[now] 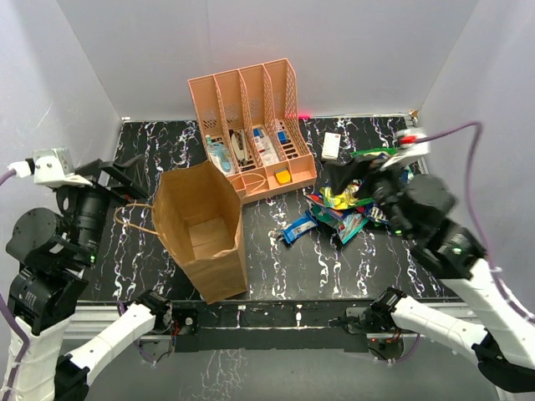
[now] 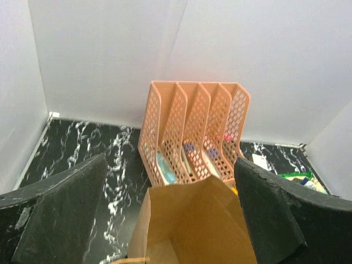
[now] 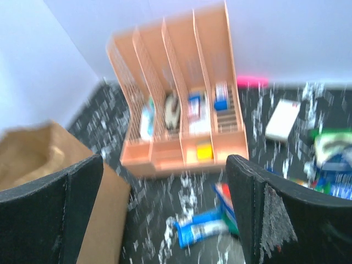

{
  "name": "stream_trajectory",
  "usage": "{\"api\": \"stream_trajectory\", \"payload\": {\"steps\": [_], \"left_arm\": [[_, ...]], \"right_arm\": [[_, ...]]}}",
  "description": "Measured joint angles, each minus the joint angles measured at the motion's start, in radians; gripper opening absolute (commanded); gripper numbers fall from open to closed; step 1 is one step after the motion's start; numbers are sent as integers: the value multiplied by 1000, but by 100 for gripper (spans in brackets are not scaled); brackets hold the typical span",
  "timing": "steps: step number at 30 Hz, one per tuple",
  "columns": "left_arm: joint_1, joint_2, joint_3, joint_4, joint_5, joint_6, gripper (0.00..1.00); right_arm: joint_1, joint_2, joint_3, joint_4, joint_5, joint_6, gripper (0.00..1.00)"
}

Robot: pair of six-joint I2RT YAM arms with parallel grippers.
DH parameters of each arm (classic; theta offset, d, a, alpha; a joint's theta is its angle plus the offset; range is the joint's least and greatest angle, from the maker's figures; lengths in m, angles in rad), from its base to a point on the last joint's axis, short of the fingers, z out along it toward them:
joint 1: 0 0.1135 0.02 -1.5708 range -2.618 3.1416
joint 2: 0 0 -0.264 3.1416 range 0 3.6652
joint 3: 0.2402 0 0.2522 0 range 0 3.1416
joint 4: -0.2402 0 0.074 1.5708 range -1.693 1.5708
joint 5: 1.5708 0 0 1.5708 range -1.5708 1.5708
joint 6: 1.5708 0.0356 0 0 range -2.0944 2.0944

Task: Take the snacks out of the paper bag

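Top external: paper bag upright on bench, inside seemingly bare; snacks heaped right of rack. Spread apart, holding nothing: left pincer, right pincer. Check bag's bottom before retreating; avoid tipping it.

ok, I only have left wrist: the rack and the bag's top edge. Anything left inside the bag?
Observer: Top view looks down into the paper bag: only its bare brown floor shows, no packets.
Operator: Where are the snacks then?
Observer: The snacks lie piled right of the bag, by the near right corner of the orange rack.
Operator: Right gripper holding one?
Observer: No, the right gripper stands open with nothing between its fingers.
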Motion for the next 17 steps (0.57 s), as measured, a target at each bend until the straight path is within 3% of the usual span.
{"api": "stream_trajectory", "payload": {"steps": [4,8,17], "left_arm": [[0,58,89,40,67,60,98],[0,81,166,67,140,98,98],[0,25,143,122,180,116,98]], "right_arm": [[0,11,276,-6,12,-106,98],[0,-1,433,19,21,-171,98],[0,-35,459,57,129,-229,98]]}}
